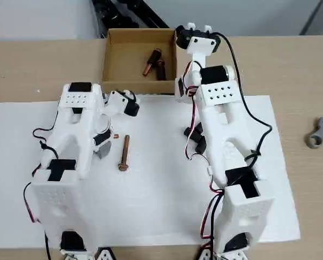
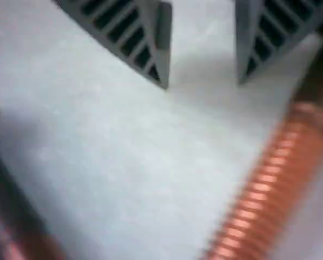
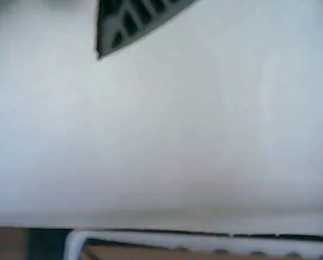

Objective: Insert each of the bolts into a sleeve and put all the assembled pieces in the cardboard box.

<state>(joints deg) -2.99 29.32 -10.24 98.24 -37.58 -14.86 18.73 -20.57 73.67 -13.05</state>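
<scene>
1. The cardboard box (image 1: pixel 111 54) stands on the wooden table (image 1: pixel 37 59) at 12 o'clock of the white sheet (image 1: pixel 150 206), its near wall touching the sheet's far edge; inside, toward the 3 o'clock wall, lie two assembled pieces (image 1: pixel 152 60), copper and dark, touching each other.
2. One loose bolt (image 1: pixel 124 153) lies flat on the sheet between the two arms; its length runs from 12 to 6 o'clock, head at the 6 o'clock end; no sleeve is on it.
3. The left gripper (image 2: pixel 202 70) hangs low over the sheet with its jaws apart and nothing between them; in the left wrist view the bolt's copper thread lies just beside one grey finger (image 2: pixel 258 49); in the high view the bolt sits at 3 o'clock of the left arm (image 1: pixel 77 130).
4. The right gripper (image 1: pixel 182 91) sits over the sheet's far edge, at about 5 o'clock of the box's near corner; whether it is open or closed cannot be told.
5. A grey part (image 1: pixel 318 132) lies on the bare table at 3 o'clock of the sheet, well apart from the arms.
</scene>
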